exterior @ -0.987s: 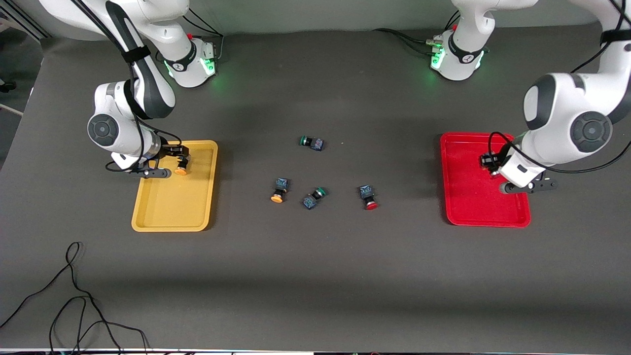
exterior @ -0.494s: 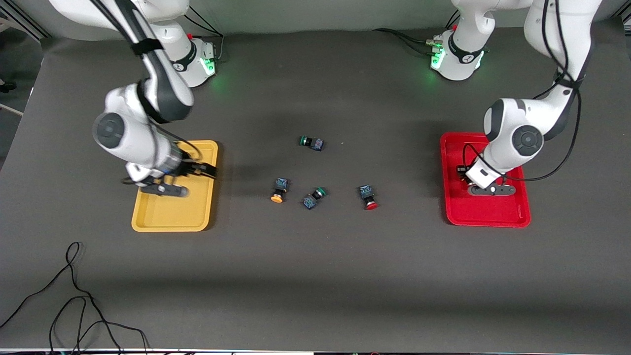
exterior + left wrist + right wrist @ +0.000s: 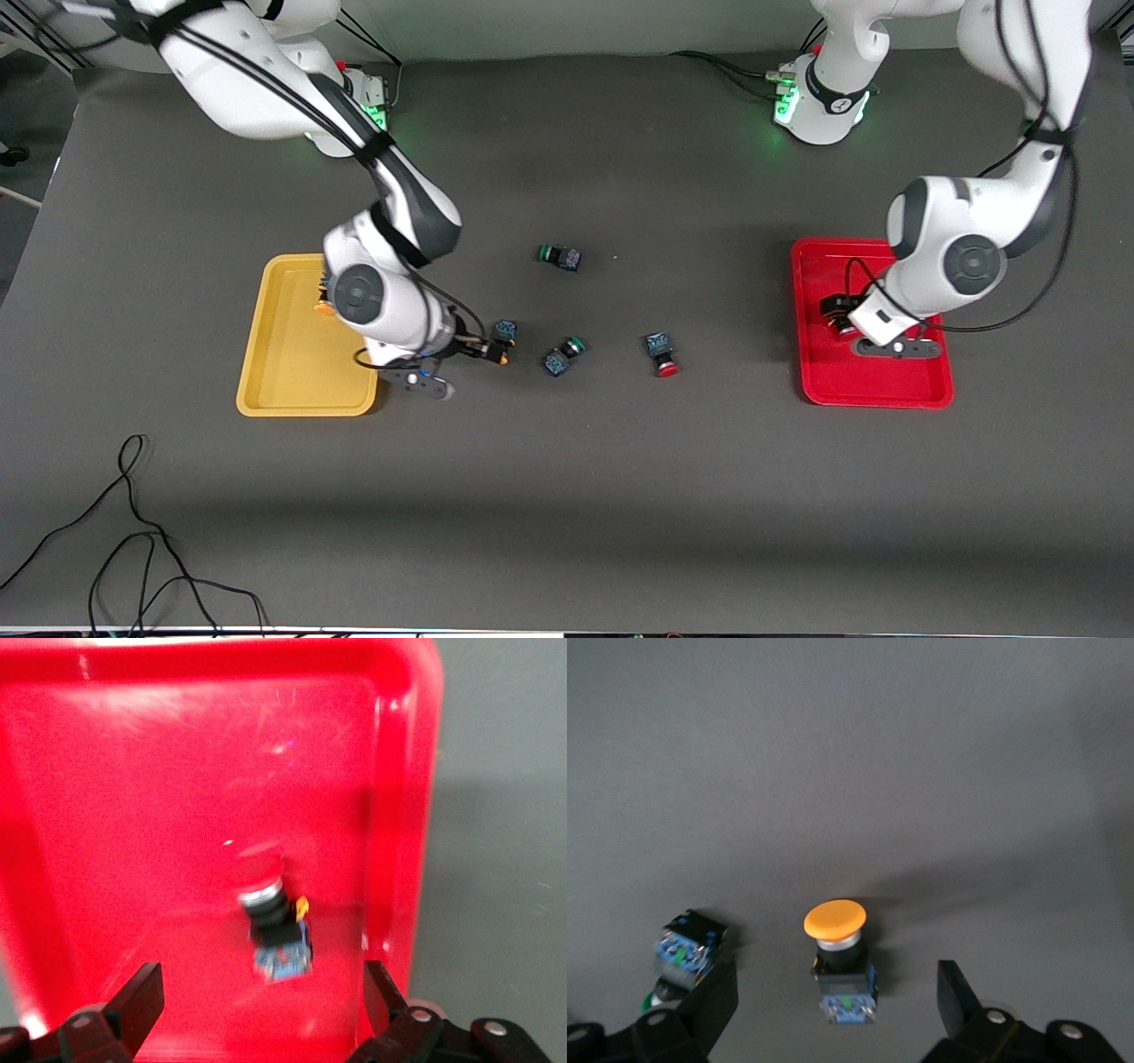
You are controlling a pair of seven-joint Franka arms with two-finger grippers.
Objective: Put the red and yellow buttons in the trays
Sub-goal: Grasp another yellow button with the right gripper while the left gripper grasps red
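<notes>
Buttons half sorted, and the right claw [image 3: 485, 351] is on its way to the next yellow one!

Right claw's fingers stand wide apart, still short of the yellow button [image 3: 840, 958] on the desk [image 3: 567, 496]; in the front view it sits at about 3 o'clock from the yellow tray [image 3: 266, 390], where another yellow button [image 3: 324, 308] already lies. It lies on its side, long axis running cap to blue back. To do this well: centre the fingers on the black body, not the cap, and avoid the green button [image 3: 562, 355] just beside. Left claw [image 3: 873, 332] hangs spread open over the red tray [image 3: 921, 394], a red button [image 3: 270, 926] lying inside it unheld. One red button [image 3: 661, 354] waits mid-desk.
</notes>
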